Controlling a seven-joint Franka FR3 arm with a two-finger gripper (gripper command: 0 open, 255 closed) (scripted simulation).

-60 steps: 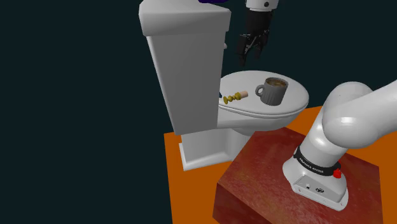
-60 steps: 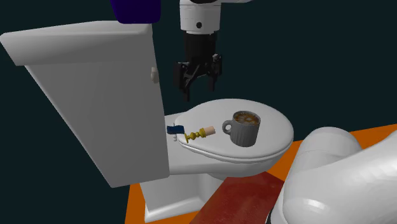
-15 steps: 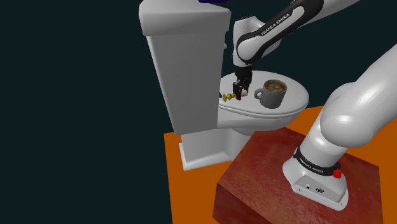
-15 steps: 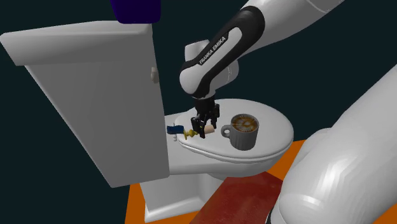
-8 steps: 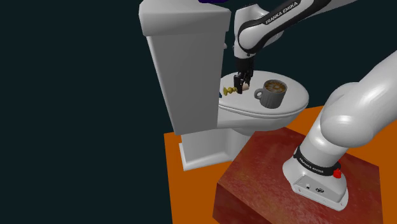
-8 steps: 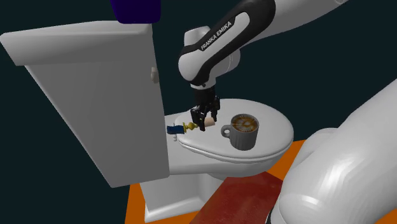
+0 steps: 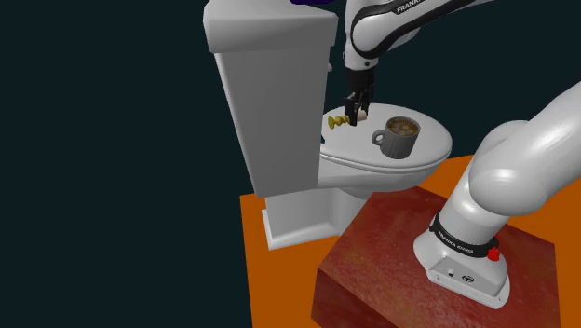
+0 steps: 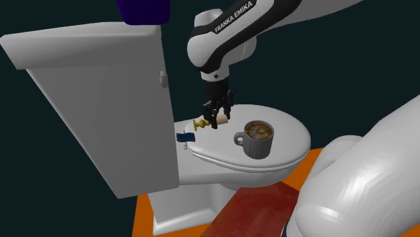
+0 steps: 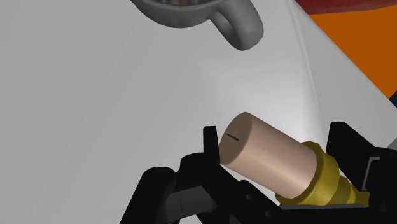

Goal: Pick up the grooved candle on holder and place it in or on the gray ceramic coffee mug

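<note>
Shoulder view: hand (image 7: 356, 116) clamped on candle (image 7: 342, 121), raised higher than half-second ago, clear of toilet lid (image 7: 372, 166). Candle lying sideways, left of mug (image 7: 398, 136). Grasp looks done; next likely carry right, over mug.

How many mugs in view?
1. The gray mug sits upright on the white toilet lid, apart from the candle clasped in the claw. None seems hidden.
</note>
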